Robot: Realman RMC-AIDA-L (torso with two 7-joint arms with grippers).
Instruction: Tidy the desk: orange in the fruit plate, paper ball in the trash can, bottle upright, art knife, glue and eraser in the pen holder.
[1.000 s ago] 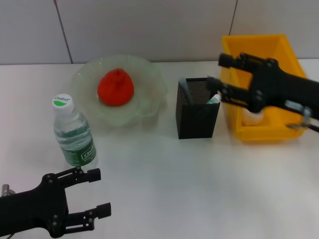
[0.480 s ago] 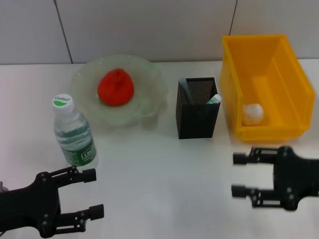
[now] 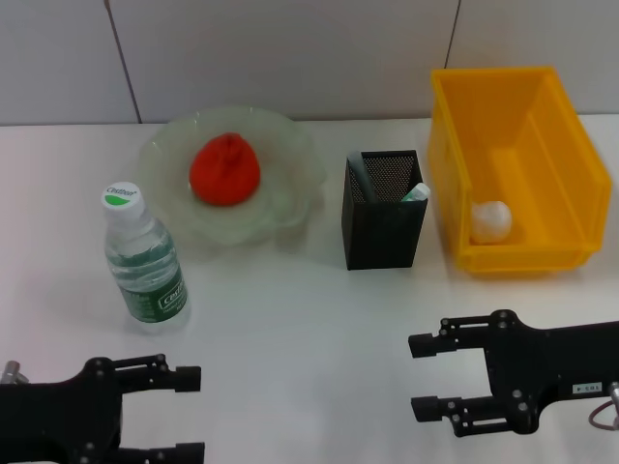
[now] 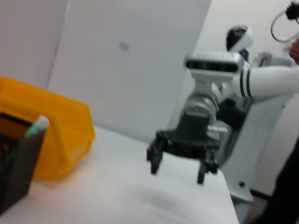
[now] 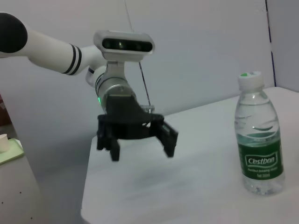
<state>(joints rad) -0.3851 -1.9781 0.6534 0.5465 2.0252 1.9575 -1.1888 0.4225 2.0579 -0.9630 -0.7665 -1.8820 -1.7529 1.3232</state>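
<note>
Looking down from the head view, you find the orange [image 3: 223, 169] sitting in the plate [image 3: 290, 193] at the back of the worktop [image 3: 309, 329]. Your bottle [image 3: 143, 256] stands upright in front of the plate's left side, cap on top. The black holder [image 3: 382, 224] stands right of the plate, with a green-and-white tip poking out at its right corner and a dark slim thing leaning inside; you cannot tell which items they are. Just right of the holder is the yellow bin [image 3: 513, 159], with the paper ball [image 3: 490, 220] lying on its floor near the front wall.

Your left pincer [image 3: 184, 414] hangs low over the worktop's near left edge, released, fingers spread and gripping nothing; the right wrist view confirms this, with the bottle standing well apart from it. Your right pincer [image 3: 426, 377] sits at the near right, in front of the bin, likewise released and empty, as the left wrist view also shows
</note>
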